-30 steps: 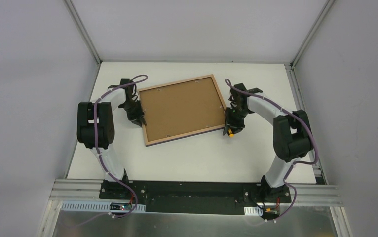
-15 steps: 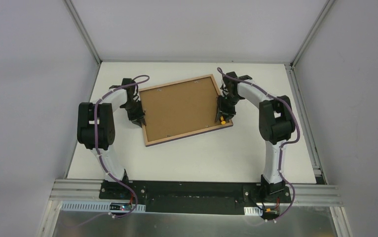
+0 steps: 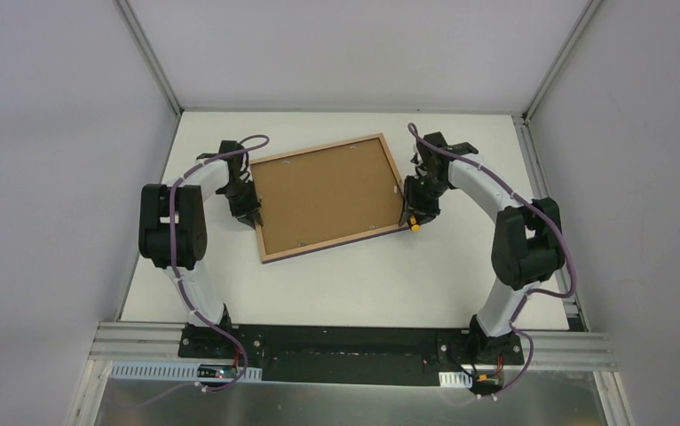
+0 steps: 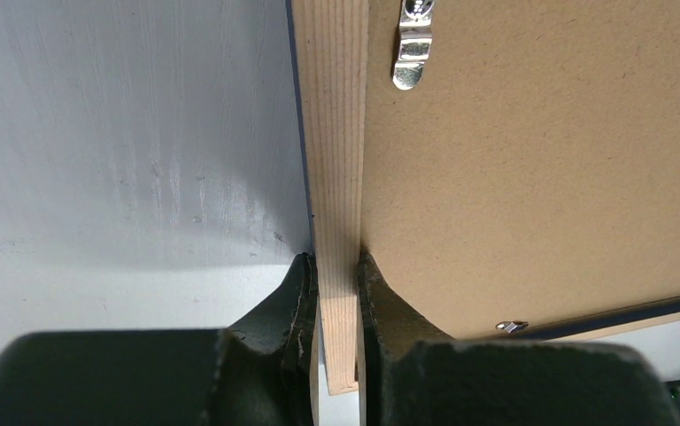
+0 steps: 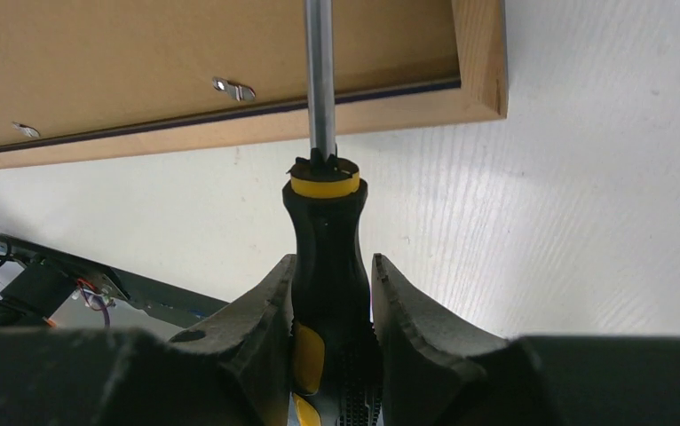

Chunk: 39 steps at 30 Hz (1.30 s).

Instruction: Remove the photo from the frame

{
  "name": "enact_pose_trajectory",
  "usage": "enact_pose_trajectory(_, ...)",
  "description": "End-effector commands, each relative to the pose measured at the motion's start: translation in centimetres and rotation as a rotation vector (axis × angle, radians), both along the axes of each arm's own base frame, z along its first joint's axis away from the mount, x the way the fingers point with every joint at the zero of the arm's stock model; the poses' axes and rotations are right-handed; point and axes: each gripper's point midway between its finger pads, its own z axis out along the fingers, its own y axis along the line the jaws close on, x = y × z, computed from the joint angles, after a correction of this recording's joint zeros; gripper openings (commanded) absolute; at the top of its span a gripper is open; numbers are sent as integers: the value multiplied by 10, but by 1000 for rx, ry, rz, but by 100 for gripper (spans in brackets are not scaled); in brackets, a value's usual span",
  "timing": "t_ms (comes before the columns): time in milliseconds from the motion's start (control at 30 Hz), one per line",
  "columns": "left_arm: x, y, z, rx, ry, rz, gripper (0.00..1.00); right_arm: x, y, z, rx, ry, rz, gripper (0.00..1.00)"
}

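Observation:
The frame (image 3: 332,241) lies back-up on the table, its light wood rim around a brown backing board (image 3: 328,193). The photo is hidden under that board. My left gripper (image 3: 252,213) is shut on the frame's left rim (image 4: 332,133), one finger on each side of the wood (image 4: 336,259). At the frame's right edge, my right gripper (image 3: 414,206) is shut on a black and yellow screwdriver (image 5: 328,231). The screwdriver's steel shaft (image 5: 320,71) reaches across the rim over the backing board (image 5: 141,53), and its tip is out of view.
Small metal clips (image 4: 412,53) (image 5: 234,88) sit along the rim's inner edge and hold the backing board. The white table (image 3: 363,284) is walled at the back and both sides. The arms' black base rail (image 3: 345,342) runs along the near edge.
My right gripper swung inward over the frame's right part with the screwdriver, then came back out to the frame's right edge. The left gripper and the frame stayed put.

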Motion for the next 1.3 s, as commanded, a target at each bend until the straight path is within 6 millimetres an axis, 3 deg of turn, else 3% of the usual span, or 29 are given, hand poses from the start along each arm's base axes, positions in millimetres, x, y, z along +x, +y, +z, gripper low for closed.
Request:
enact_pose_trajectory(0,-21,11,-13,79,71,-70,0,-17,-4,-1,9,30,-17,0)
enact_pose_trajectory(167,-22,11,-13,79,73,-67,0,-16,-3,-7,7,43,-15,0)
enact_pose_trajectory(400,-23,14,-9,99,78,-24,2,4,5,-15,3,62,-17,0)
enact_pose_trajectory(533,-26,12,-7,95,103,5,28,14,7,-4,6,27,-40,0)
enact_pose_trajectory(700,-24,4,4,50,75,20,44,23,-8,10,-68,-53,-89,0)
enact_pose_trajectory(833,-20,-3,15,7,43,20,51,32,-47,14,-228,-129,-208,0)
enact_pose_trajectory(1000,-13,-5,32,-8,-12,13,56,30,-124,13,-424,-137,-508,0)
enact_pose_trajectory(1133,-11,-8,44,-26,-39,10,56,6,-187,5,-518,-50,-816,0)
enact_pose_trajectory(1267,-9,-11,53,-40,-67,12,57,-33,-224,-23,-497,151,-1071,0)
